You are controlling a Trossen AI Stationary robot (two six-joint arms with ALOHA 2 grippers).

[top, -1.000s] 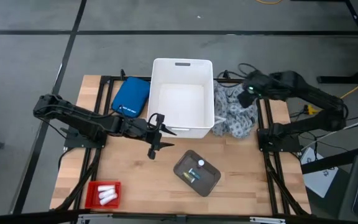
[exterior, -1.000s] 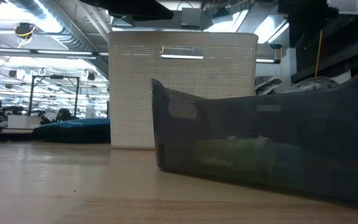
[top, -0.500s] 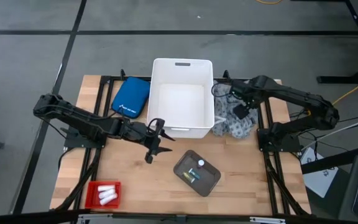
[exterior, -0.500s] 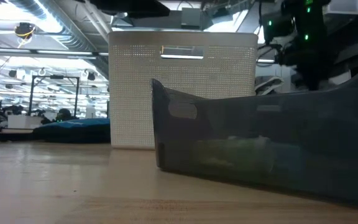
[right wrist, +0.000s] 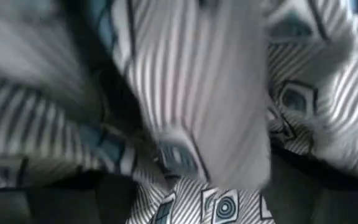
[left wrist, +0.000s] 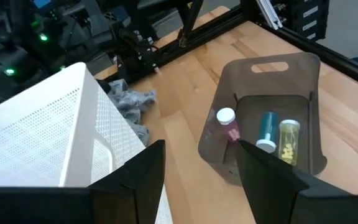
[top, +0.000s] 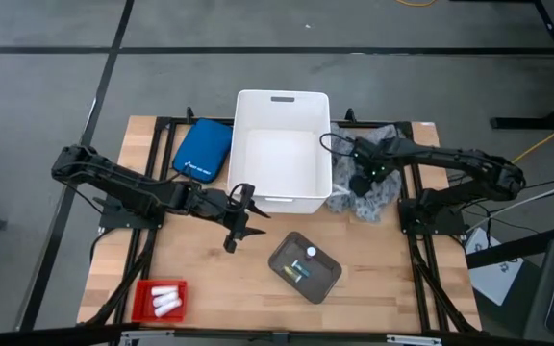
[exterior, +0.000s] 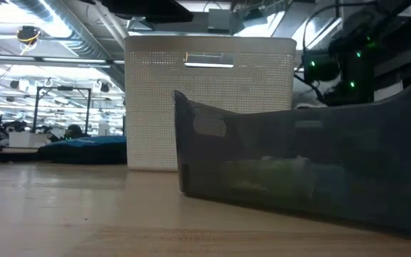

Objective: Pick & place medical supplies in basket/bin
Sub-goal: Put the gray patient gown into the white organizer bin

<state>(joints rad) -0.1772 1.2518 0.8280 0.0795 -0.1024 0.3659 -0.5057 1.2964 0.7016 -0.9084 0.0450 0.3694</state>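
Two risks: the right gripper (top: pixel 362 180), jaws spread wide, presses into the patterned cloth (top: pixel 381 192) beside the white tub (top: pixel 283 101); closing may pinch only a fold; dragging could snag the rim; left gripper (top: pixel 241 213) hangs open.

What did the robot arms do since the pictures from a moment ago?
The right gripper swung from the table's back edge down onto the patterned cloth beside the white tub, jaws open. The cloth now looks more bunched under it; a grip on it cannot be seen yet. The left gripper stayed open in front of the tub. The grey tray, red tray and blue pouch stayed put.
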